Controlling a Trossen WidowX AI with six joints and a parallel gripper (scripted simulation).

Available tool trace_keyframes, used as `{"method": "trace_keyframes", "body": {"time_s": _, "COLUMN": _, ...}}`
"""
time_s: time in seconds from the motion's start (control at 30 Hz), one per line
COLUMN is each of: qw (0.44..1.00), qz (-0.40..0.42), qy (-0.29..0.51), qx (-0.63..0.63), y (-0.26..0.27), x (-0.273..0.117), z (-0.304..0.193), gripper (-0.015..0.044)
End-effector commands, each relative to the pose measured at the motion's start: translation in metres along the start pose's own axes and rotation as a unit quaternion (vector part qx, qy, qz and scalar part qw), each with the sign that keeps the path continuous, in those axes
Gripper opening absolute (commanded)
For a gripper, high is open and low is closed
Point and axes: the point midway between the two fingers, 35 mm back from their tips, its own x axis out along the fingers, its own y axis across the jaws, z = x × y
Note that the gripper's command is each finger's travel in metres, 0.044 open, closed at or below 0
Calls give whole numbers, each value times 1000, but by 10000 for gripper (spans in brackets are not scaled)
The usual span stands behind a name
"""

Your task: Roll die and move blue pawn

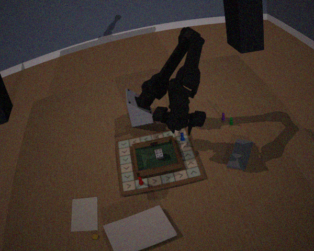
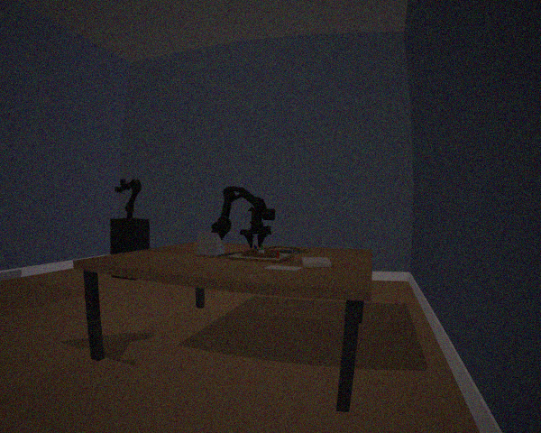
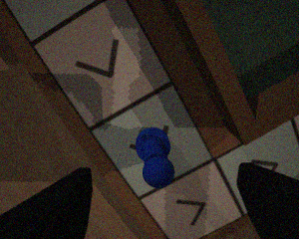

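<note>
Jaws wide apart, nothing held; slim blue plastic-looking pawn, lower centre of wrist view, could topple if a withdrawing finger clips it.

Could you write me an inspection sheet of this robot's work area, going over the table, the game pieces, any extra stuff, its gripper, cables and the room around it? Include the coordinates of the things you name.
Surface: wooden table [image 2: 242,280], dimly lit, crossed by shadows.
Job's things: die [image 1: 158,153] inside the green-floored tray [image 1: 154,172]; blue pawn [image 1: 182,136] [image 3: 152,144] upright on the board [image 1: 162,188]; red pawn [image 1: 140,181] on the board's near side.
Clutter: purple pawn [image 1: 223,116] and green pawn [image 1: 231,121] off the board; two pale flat slabs, a small yellow piece [image 1: 95,237], a blue-grey block [image 1: 240,155].
Gripper [image 1: 182,131] [image 3: 165,177]: open, fingers either side of the blue pawn, holding nothing.
Cables: nothing seen.
Surroundings: blue-grey walls, pale skirting; another arm [image 2: 132,196] on a dark pedestal [image 2: 129,234].
</note>
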Motion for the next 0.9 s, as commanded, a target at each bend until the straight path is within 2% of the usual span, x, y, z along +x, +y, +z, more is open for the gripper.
{"method": "trace_keyframes", "body": {"time_s": 0.0, "qw": 1000, "qz": 3, "qy": -6, "qx": -2, "y": 2, "x": -33, "z": 2, "gripper": 394}}
{"method": "trace_keyframes", "body": {"time_s": 0.07, "qw": 1000, "qz": 4, "qy": -6, "qx": -1, "y": 2, "x": -35, "z": 2, "gripper": 440}}
{"method": "trace_keyframes", "body": {"time_s": 0.23, "qw": 1000, "qz": 0, "qy": -9, "qx": -14, "y": -4, "x": -43, "z": 7, "gripper": 440}}
{"method": "trace_keyframes", "body": {"time_s": 0.43, "qw": 991, "qz": -19, "qy": -16, "qx": -131, "y": -57, "x": -79, "z": 28, "gripper": 440}}
{"method": "trace_keyframes", "body": {"time_s": 0.67, "qw": 966, "qz": -6, "qy": -6, "qx": -257, "y": -112, "x": -114, "z": 26, "gripper": 440}}
{"method": "trace_keyframes", "body": {"time_s": 0.87, "qw": 963, "qz": -3, "qy": -5, "qx": -268, "y": -117, "x": -117, "z": 25, "gripper": 440}}
